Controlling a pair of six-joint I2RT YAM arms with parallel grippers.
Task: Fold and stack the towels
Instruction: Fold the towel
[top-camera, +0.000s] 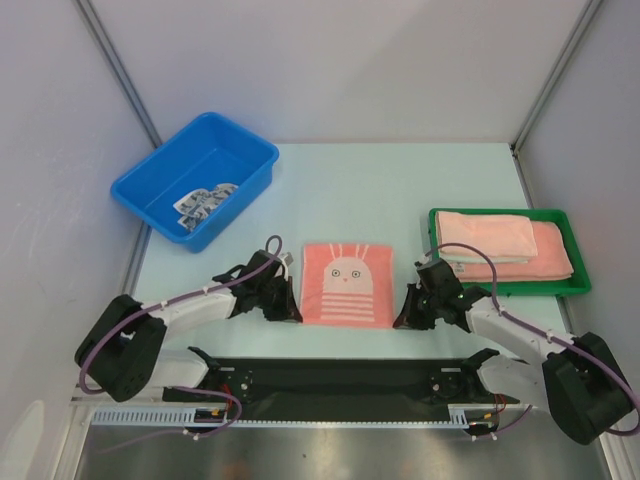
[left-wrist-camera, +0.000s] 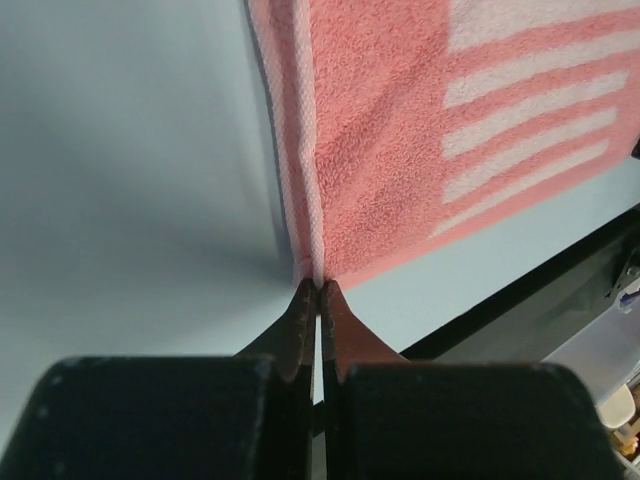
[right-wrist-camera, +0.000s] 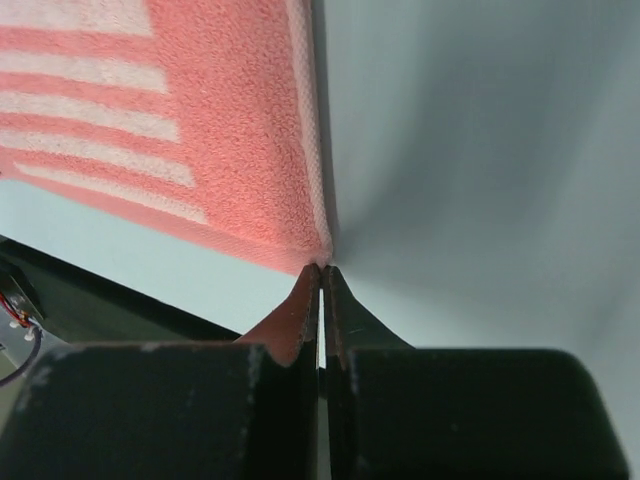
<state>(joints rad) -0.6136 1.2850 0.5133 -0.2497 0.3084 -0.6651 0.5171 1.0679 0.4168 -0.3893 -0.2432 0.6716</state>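
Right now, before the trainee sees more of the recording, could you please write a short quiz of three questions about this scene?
1. True or false: the green tray holds folded pink towels.
2. What lies in the blue tub? A) a patterned towel B) a pink towel C) a sponge
3. Which corners of the bunny towel do the left gripper and the right gripper pinch?
Key: 1 true. 2 A. 3 The two near corners, one each; both grippers are shut on them.
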